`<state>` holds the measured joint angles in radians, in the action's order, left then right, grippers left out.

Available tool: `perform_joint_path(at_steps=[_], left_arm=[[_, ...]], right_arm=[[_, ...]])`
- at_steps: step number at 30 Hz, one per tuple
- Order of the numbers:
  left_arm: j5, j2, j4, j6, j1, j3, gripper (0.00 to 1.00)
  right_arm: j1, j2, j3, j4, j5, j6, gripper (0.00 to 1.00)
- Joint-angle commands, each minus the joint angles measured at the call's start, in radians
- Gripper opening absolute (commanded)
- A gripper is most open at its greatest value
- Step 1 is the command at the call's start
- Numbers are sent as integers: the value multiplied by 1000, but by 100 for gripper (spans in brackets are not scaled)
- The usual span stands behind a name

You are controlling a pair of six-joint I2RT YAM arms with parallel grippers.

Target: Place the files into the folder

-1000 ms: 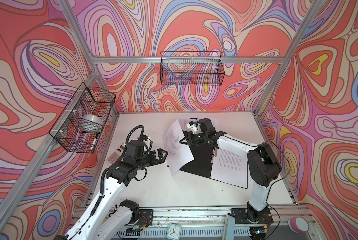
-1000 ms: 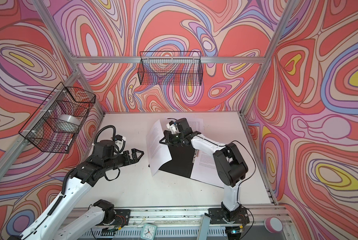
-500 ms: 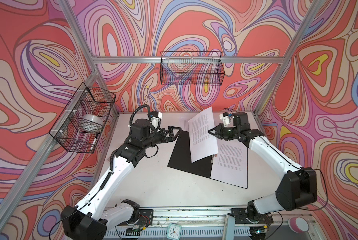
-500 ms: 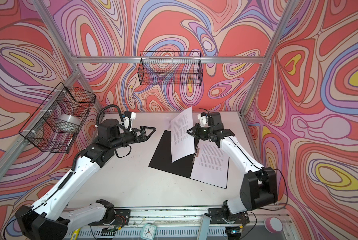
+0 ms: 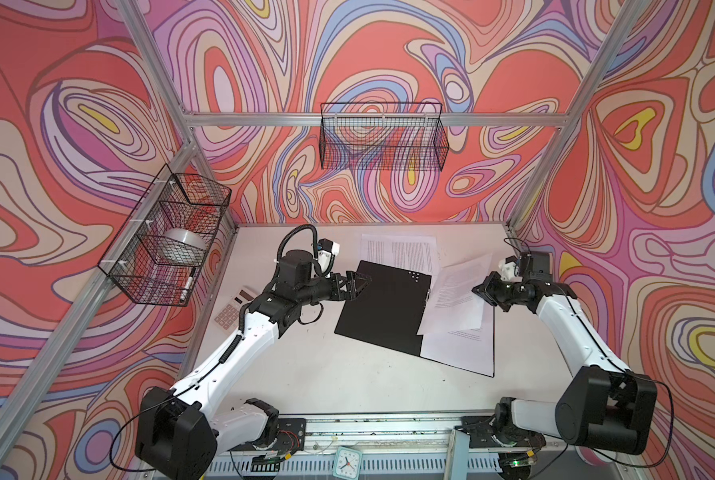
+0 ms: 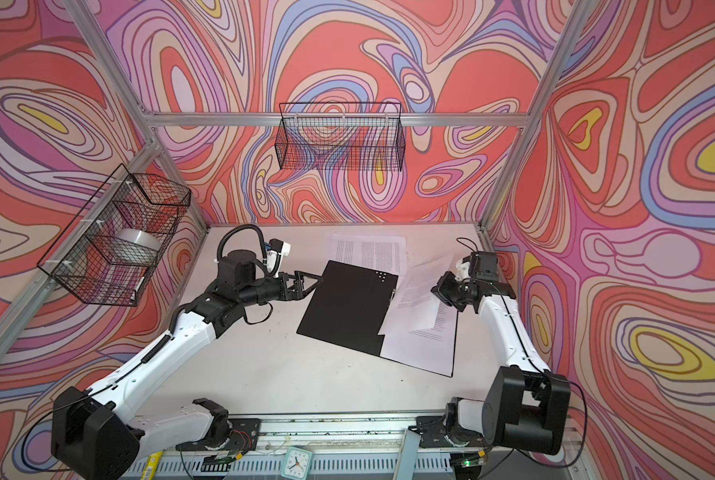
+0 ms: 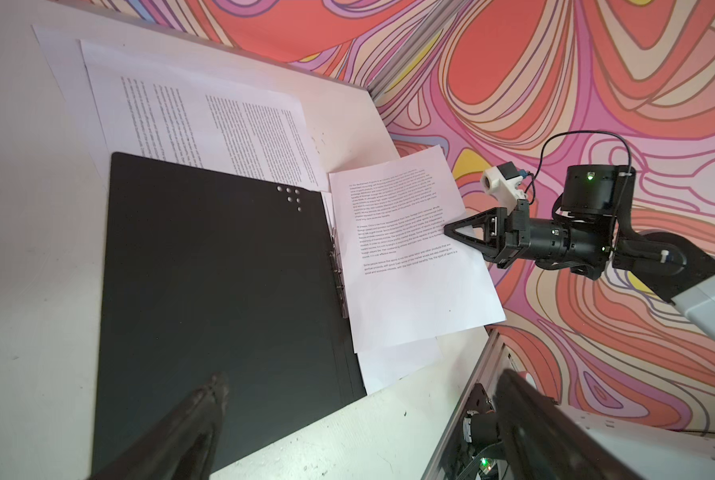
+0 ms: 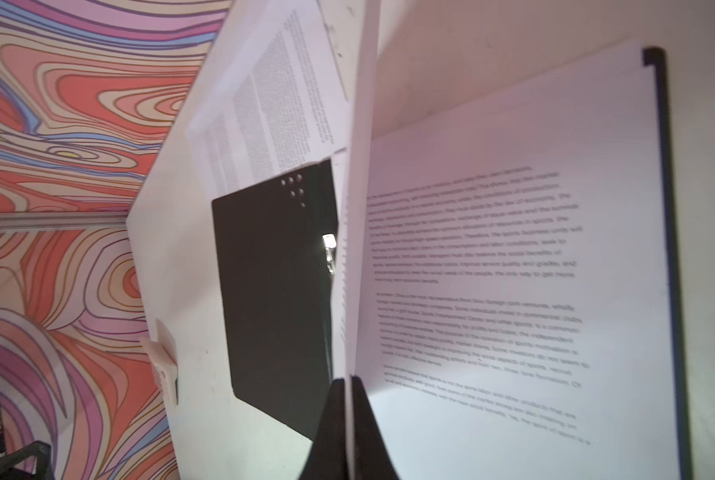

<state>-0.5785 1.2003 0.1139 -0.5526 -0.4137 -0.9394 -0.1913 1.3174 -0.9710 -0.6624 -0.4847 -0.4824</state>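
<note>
The folder (image 5: 383,309) lies open on the table, black inside up, with its metal spine clip (image 7: 337,270) in the middle. A printed sheet (image 5: 459,353) lies on its right half. My right gripper (image 5: 478,291) is shut on the edge of another sheet (image 5: 455,286), held slanted just above that half; in the right wrist view this sheet (image 8: 360,208) runs edge-on from the shut fingers (image 8: 335,415). More files (image 5: 397,253) lie behind the folder. My left gripper (image 5: 358,284) stands open and empty at the folder's far left corner.
A beige calculator (image 5: 233,311) lies at the table's left edge under my left arm. Wire baskets hang on the left wall (image 5: 169,237) and the back wall (image 5: 383,137). A small clock (image 5: 347,461) sits at the front rail.
My right gripper has carried its sheet from the folder's left side across the spine to the right half. My left arm has stretched out from near the calculator to the folder's corner.
</note>
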Motion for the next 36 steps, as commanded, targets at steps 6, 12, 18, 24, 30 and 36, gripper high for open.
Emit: perform_joint_path(at_steps=[6, 12, 18, 24, 30, 36], left_arm=[[18, -21, -21, 54, -7, 5, 100], [-3, -25, -32, 36, -10, 7, 100], [6, -39, -22, 42, -10, 4, 100], [8, -42, -22, 43, -9, 4, 100], [11, -41, -20, 48, -9, 4, 100], [10, -42, -19, 51, -9, 5, 100]], right_arm=[[-29, 94, 1, -83, 169, 144, 0], [-29, 125, -9, -124, 213, 232, 0], [-29, 122, -6, -132, 245, 290, 0], [-29, 141, 8, -97, 222, 289, 0], [-29, 151, 14, -86, 199, 280, 0], [-30, 160, 19, -88, 180, 289, 0]])
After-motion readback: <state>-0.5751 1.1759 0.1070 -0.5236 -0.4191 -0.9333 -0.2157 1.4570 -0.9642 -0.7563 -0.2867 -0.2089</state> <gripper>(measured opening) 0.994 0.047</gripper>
